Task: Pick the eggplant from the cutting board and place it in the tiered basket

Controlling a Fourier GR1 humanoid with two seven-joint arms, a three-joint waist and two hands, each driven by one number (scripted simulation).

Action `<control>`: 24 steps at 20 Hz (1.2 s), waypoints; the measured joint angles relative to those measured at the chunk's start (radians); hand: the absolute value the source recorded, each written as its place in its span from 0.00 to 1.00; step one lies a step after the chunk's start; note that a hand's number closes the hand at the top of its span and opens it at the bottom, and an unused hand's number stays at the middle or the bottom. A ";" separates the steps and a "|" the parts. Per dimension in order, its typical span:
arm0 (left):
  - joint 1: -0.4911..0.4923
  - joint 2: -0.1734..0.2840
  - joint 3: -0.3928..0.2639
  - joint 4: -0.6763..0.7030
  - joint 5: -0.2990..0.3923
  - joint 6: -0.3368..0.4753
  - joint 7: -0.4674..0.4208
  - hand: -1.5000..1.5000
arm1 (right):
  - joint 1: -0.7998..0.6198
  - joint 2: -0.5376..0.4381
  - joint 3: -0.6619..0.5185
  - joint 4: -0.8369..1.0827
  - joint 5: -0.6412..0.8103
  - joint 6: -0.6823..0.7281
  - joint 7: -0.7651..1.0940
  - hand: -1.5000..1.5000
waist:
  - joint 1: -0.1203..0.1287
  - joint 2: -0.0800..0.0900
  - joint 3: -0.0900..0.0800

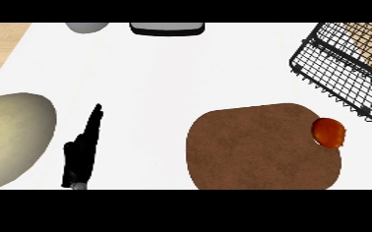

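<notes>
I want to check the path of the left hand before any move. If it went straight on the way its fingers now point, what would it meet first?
The left hand points up the view, leaning slightly right, over bare white counter. The way looks free for a long stretch; near the far edge the line runs between the grey object and the dark tray, possibly grazing either.

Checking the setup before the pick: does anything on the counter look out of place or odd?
One thing: the orange-red eggplant lies at the far right edge of the brown cutting board, partly overhanging it, near the wire tiered basket. Nothing looks spilled or damaged. The left robot hand rests open at lower left; the right robot hand is out of view.
</notes>
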 measured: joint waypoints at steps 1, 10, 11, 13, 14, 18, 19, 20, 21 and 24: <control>-0.004 -0.006 -0.002 0.003 -0.005 0.003 0.002 0.50 | -0.005 0.020 0.001 0.025 0.018 0.003 -0.011 1.00 | 0.001 0.001 0.000; -0.020 -0.018 0.005 0.003 -0.014 -0.006 0.030 0.50 | -0.084 0.205 -0.026 0.294 0.157 -0.037 -0.107 1.00 | 0.009 0.004 0.001; -0.015 -0.020 0.005 0.000 -0.017 -0.004 0.025 0.50 | -0.089 0.216 -0.046 0.328 0.151 -0.041 -0.136 1.00 | 0.010 0.004 0.001; -0.013 -0.014 0.015 0.002 -0.007 -0.017 0.018 0.50 | -0.105 0.258 -0.081 0.376 0.130 -0.057 -0.154 0.00 | 0.012 0.005 0.001; -0.015 -0.022 0.010 0.003 -0.013 -0.010 0.021 0.50 | -0.107 0.274 -0.105 0.395 0.110 -0.059 -0.168 0.00 | 0.010 0.005 0.001; -0.016 -0.021 0.011 -0.003 -0.022 -0.005 0.036 0.50 | -0.120 0.343 -0.195 0.460 0.038 -0.077 -0.225 0.00 | 0.008 0.005 0.002; -0.018 -0.020 0.014 0.001 -0.018 -0.013 0.035 0.50 | -0.124 0.355 -0.219 0.478 0.020 -0.079 -0.249 0.00 | 0.009 0.006 0.002; -0.016 -0.024 0.011 0.001 -0.023 -0.009 0.029 0.50 | -0.130 0.358 -0.246 0.491 0.001 -0.079 -0.269 0.00 | 0.008 0.006 0.002; -0.013 -0.027 0.009 -0.003 -0.030 -0.003 0.030 0.50 | -0.136 0.370 -0.267 0.501 -0.012 -0.094 -0.286 0.00 | 0.008 0.006 0.002; -0.007 -0.031 0.010 -0.004 -0.034 -0.001 0.026 0.50 | -0.133 0.393 -0.338 0.519 -0.062 -0.118 -0.356 0.00 | 0.004 0.004 0.002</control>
